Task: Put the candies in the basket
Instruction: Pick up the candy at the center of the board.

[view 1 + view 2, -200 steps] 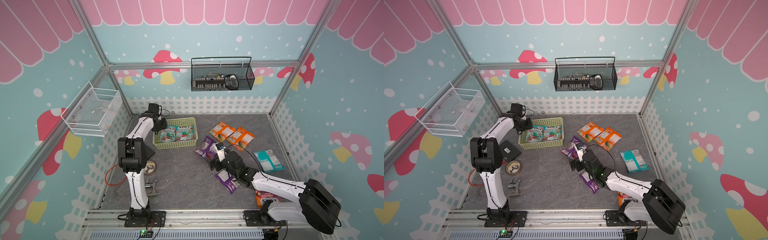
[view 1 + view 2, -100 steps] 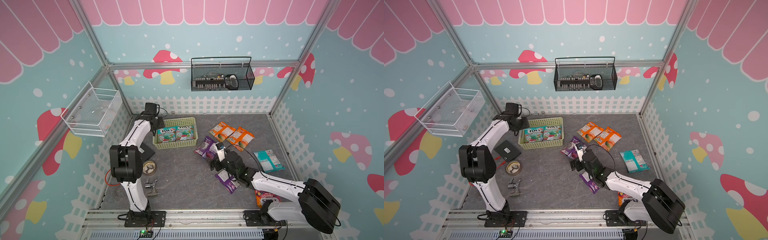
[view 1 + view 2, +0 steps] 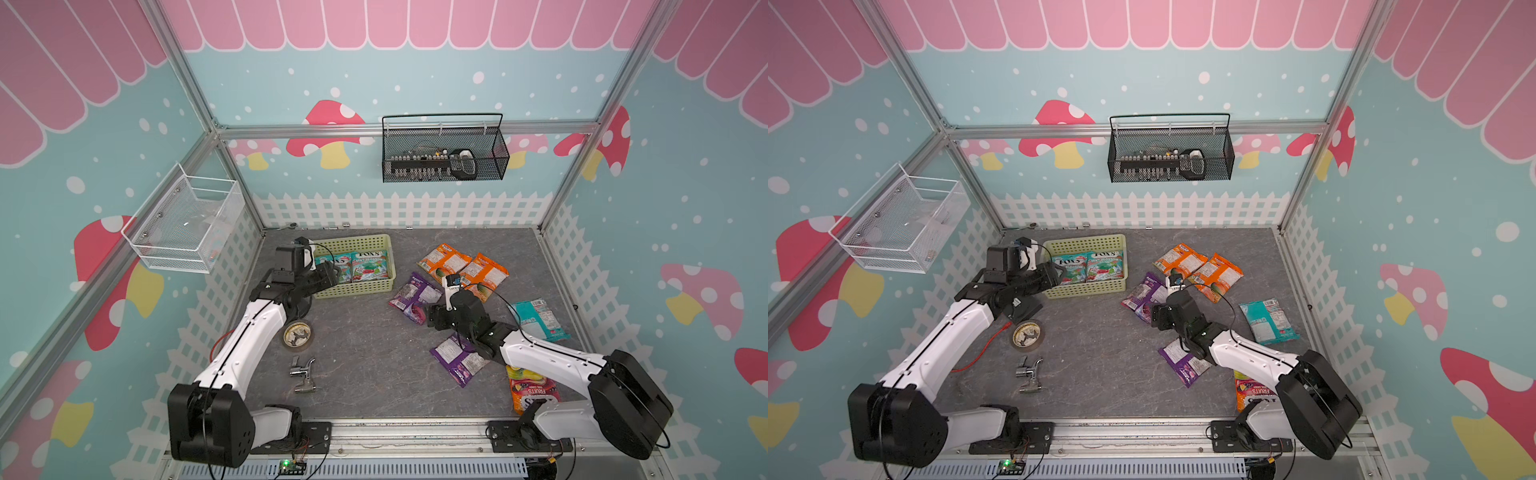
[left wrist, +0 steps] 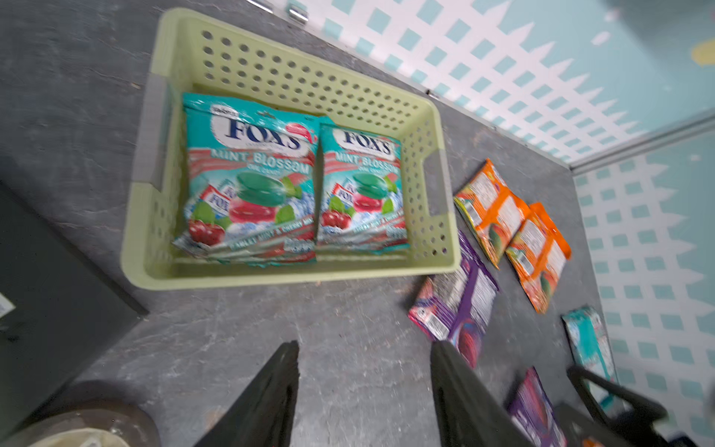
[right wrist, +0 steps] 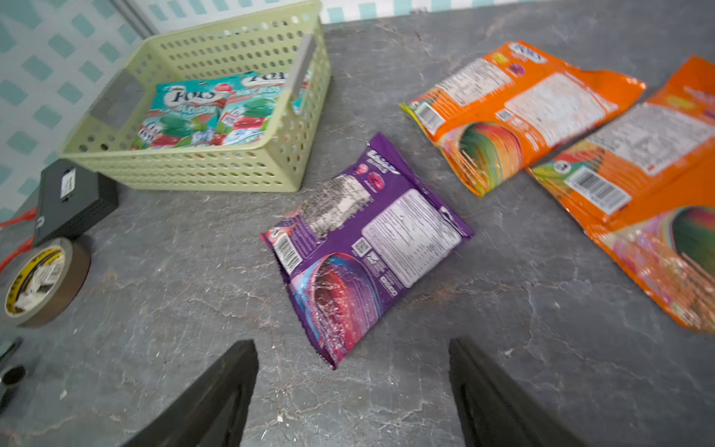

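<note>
Right wrist view: the purple bag lies flat just beside the basket, probably light, limp and slick, best pinched at a crimped end seam; the right gripper's two jaws stand apart, empty.

The left arm is folding back up from its forward reach. Its elbow was forward over the table a second ago, and now it is drawn back and raised, with the forearm stretching from the near left toward the basket. The left tool is pulling back from over the basket's left end toward its near left corner. Its jaws are opening wider and are carrying nothing. The left teal bag is now lying free in the basket. The right tool is bringing its jaws a little closer together, but they are still apart.
</note>
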